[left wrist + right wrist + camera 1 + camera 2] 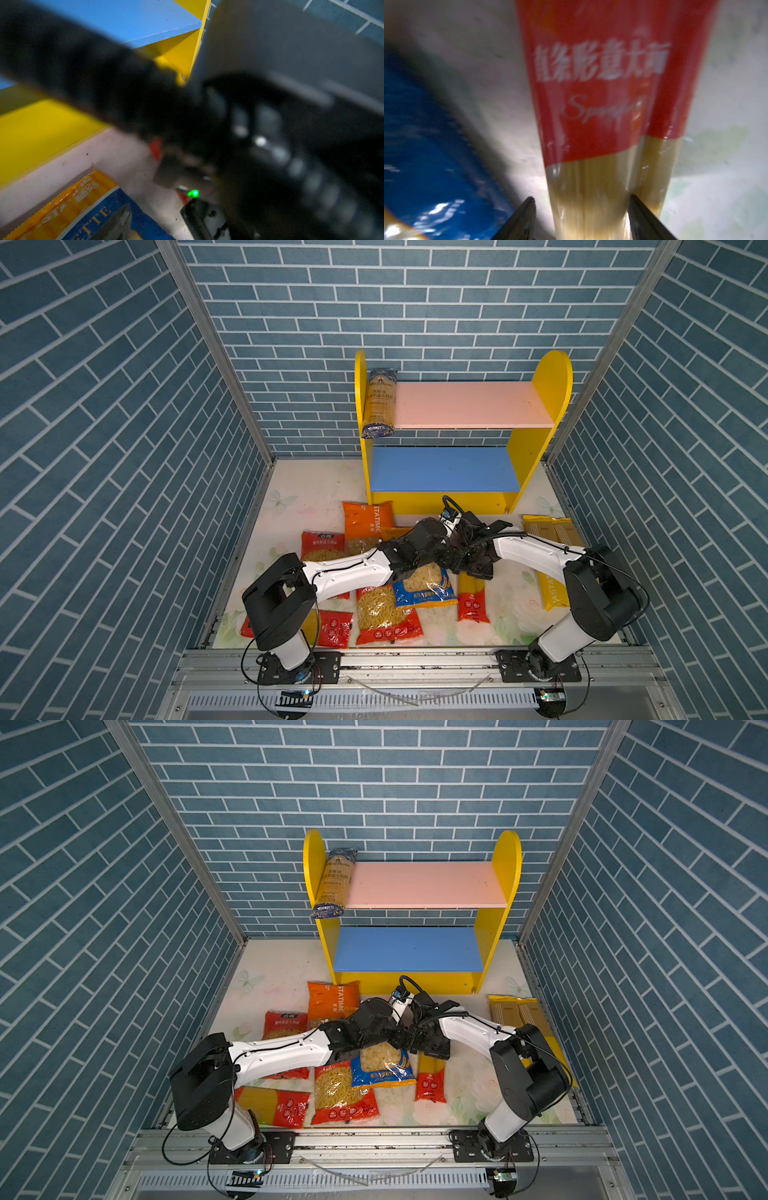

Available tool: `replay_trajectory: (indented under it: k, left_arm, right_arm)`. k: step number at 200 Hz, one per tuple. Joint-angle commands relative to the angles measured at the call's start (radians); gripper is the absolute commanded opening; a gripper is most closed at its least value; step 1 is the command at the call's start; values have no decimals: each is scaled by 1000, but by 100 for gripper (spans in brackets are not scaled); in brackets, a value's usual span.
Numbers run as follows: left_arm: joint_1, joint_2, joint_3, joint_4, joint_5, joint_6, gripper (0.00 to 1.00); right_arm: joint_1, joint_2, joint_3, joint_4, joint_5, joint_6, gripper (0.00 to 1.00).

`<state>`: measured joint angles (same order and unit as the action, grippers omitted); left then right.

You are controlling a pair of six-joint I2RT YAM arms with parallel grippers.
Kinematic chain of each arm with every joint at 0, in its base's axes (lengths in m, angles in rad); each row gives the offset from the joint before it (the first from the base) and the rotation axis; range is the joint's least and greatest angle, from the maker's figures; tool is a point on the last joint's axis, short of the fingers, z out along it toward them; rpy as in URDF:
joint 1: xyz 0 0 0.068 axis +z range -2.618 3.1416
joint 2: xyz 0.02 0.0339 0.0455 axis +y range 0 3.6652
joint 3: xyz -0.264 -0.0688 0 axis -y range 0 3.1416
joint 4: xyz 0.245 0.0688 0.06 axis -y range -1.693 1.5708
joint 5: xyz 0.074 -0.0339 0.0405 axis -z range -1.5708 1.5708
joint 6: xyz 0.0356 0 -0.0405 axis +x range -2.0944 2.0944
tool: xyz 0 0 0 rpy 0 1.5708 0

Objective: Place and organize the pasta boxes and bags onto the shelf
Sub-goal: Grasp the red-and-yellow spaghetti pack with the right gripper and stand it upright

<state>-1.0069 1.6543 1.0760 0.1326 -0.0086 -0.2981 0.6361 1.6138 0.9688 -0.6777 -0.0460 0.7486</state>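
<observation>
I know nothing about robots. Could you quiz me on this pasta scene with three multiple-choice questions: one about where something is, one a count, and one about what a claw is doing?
1. Where is the dark blue spaghetti pack?
A) on the pink upper board
B) on the blue lower board
C) on the table

2. How many packs are on the shelf?
A) none
B) one
C) three

3. What is the right gripper doing?
A) shut on nothing
B) jaws apart, astride the red spaghetti pack
C) holding a pack above the shelf

Answers:
1 A: in both top views it lies at the board's left end, against the yellow side panel.
2 B: only that dark blue pack is there.
3 B: the right wrist view shows a finger on each side of the pack.
</observation>
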Motion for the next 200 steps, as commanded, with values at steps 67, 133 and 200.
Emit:
replay_trajectory:
  k: [67, 133, 200]
  left_arm:
    - [-2, 19, 36, -149, -33, -83, 84]
    - [-41, 244, 147, -201, 97, -276, 79]
    - [-18, 267, 135, -256, 100, -294, 59]
  right_arm:
    - [-282, -390, -205, 71, -277, -117, 77]
    - [-384, -345, -352, 236, -501, -180, 75]
    - [-385, -271, -450, 411, -563, -147, 66]
